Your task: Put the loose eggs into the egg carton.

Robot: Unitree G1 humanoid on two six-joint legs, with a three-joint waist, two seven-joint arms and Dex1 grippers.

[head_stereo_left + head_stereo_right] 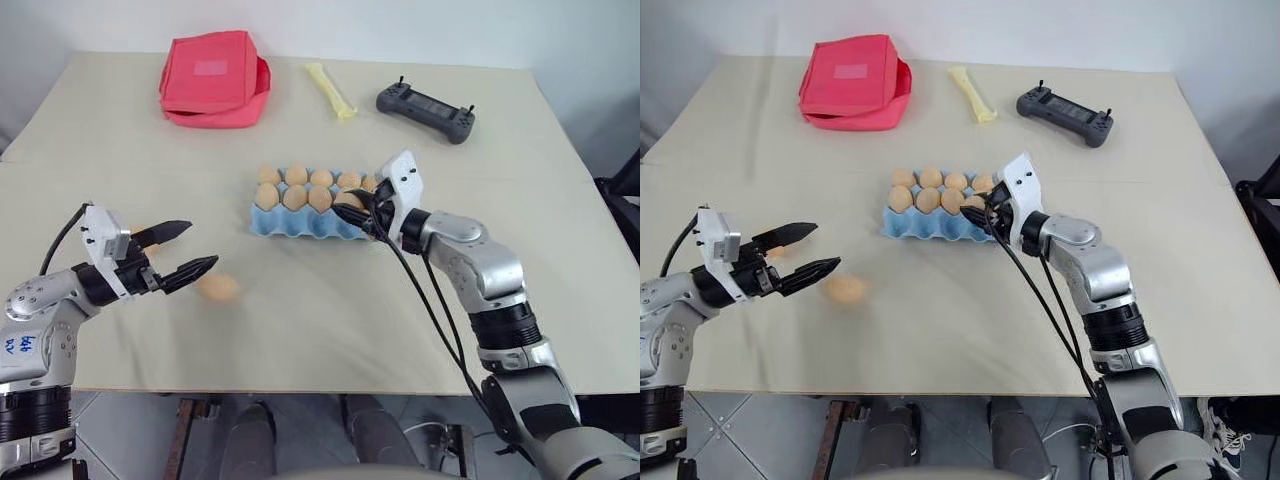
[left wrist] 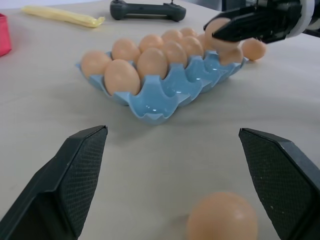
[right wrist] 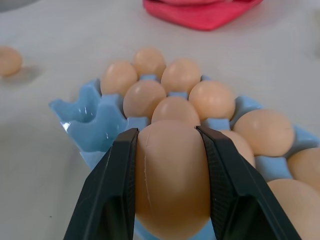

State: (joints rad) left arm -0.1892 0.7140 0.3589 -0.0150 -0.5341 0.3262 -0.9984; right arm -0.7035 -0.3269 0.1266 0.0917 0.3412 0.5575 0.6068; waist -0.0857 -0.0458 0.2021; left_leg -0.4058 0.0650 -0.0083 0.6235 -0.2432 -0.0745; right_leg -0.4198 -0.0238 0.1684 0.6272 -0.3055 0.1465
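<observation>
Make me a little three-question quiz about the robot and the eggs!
1. True or false: the right gripper is holding an egg.
2. What lies on the table between the open fingers of the left gripper?
A) a loose egg
B) the controller
C) the red pouch
3. Fill in: the egg carton is coloured light ____.

Key: 1 true. 2 A, the loose egg. 3 blue.

Lab-type room: cloth-covered test table [image 1: 100, 140], controller [image 1: 425, 110].
</observation>
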